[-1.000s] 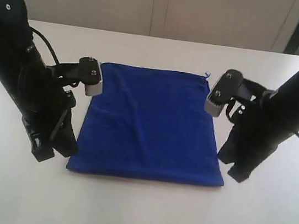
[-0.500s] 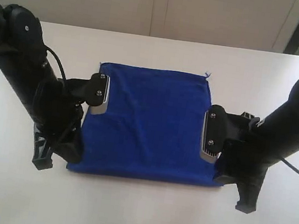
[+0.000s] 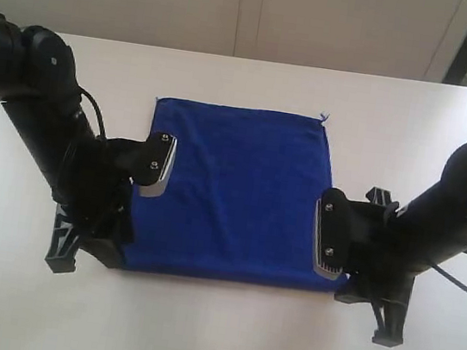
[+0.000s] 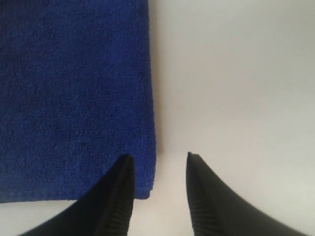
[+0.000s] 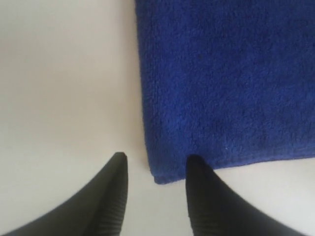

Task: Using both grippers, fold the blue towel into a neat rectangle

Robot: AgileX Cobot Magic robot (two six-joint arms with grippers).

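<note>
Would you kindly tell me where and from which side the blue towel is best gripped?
Probably its two near corners, from the outer sides: the blue towel lies flat, and the open left hand and right hand each straddle a corner edge.

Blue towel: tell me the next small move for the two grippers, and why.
Probably lower both grippers and close them on the towel's near corners. The left gripper and right gripper both stand open. Each has one finger over the blue towel and the other over the bare table, straddling the near edge close to a near corner. The towel lies flat and ungripped.
</note>
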